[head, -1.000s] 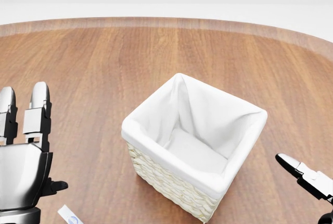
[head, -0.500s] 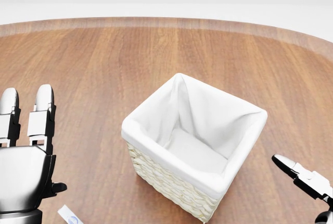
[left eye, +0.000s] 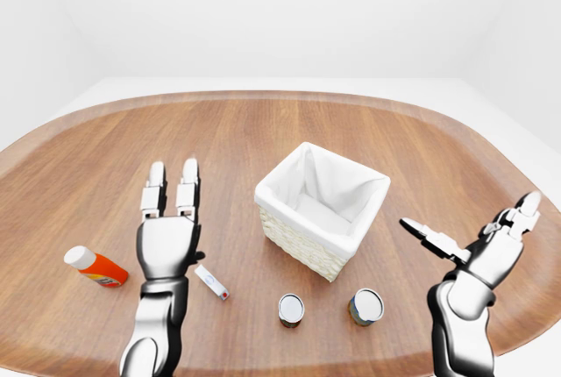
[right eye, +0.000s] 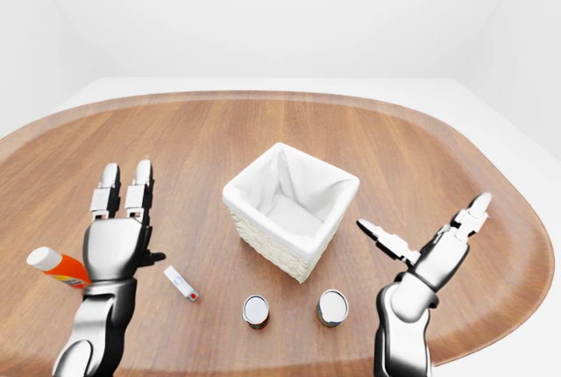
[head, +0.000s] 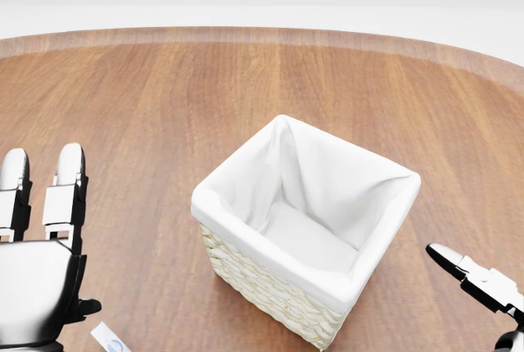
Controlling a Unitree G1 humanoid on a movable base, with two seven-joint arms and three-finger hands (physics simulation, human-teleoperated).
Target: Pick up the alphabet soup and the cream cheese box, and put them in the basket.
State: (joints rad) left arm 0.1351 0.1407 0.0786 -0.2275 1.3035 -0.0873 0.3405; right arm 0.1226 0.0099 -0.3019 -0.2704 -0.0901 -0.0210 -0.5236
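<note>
Basket (head: 270, 286) unmoved; left hand (head: 37, 274) has sunk lower, fingers spread

Large oval wooden table (left eye: 263, 145), reddish-brown, grain running in long planks from the bottom of the left-eye view toward the top. Paler, rounded band along the rim. Beyond the rim, plain white floor (left eye: 289, 84). Behind that, bare white walls (left eye: 280, 9), meeting in soft corners at upper left and upper right. Even, diffuse lighting throughout, with only faint shadows on the wood.
</note>
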